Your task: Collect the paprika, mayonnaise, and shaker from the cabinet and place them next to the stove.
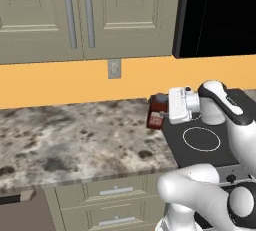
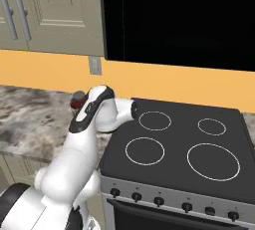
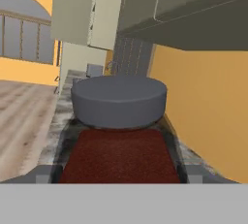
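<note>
Paprika sits closest to the hand camera: dark red body and dark grey cap take up the middle of the hand view, framed on both sides by the dark fingers. Fingers are clenched on the paprika bottle, one against each side of it. From the left base view the bottle is held upright at the end of the white hand, pale label facing outward, just above the marbled desk at the left edge of the stove. Whether the bottle touches the desk cannot be told. Right base view: a small part of the red bottle peeks out behind the arm's forearm, over the desk beside the stove. Stove shows four white ring burners and a row of black knobs along its silver front. Wall cabinet above the desk has both panelled doors shut, grey bar handles side by side. An outlet plate sits on the orange wall below the cabinet. Black microwave hangs above the stove.
</note>
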Motion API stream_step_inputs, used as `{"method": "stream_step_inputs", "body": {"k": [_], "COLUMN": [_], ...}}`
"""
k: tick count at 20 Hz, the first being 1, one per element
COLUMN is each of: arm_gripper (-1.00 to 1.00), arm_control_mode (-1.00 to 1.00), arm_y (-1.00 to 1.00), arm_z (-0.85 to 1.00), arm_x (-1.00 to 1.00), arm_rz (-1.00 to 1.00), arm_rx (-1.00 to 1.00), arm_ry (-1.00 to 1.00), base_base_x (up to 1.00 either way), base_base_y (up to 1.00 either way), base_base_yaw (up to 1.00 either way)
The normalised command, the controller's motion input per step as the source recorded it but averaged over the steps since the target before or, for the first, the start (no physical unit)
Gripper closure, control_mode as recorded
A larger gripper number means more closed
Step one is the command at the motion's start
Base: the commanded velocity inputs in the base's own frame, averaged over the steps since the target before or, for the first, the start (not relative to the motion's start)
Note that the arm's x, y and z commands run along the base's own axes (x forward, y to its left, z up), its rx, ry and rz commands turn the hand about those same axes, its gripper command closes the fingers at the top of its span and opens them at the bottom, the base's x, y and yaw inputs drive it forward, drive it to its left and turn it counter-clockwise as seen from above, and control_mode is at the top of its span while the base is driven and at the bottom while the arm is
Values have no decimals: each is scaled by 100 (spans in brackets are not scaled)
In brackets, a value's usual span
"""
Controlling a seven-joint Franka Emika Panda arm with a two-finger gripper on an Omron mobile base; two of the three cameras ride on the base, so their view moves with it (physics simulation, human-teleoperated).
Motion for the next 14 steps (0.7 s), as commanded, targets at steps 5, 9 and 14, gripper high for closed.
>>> {"method": "stream_step_inputs", "body": {"k": [5, 9, 14], "arm_gripper": [100, 100, 100], "arm_control_mode": [-100, -100, -100], "arm_y": [-1, -4, -1], "arm_z": [-44, -41, -34], "arm_x": [71, 73, 69], "arm_rz": [3, 3, 2], "arm_rx": [-4, 0, 0], "arm_ry": [2, 0, 0], "base_base_x": [0, 0, 0], "base_base_y": [0, 0, 0], "base_base_yaw": [0, 0, 0]}}
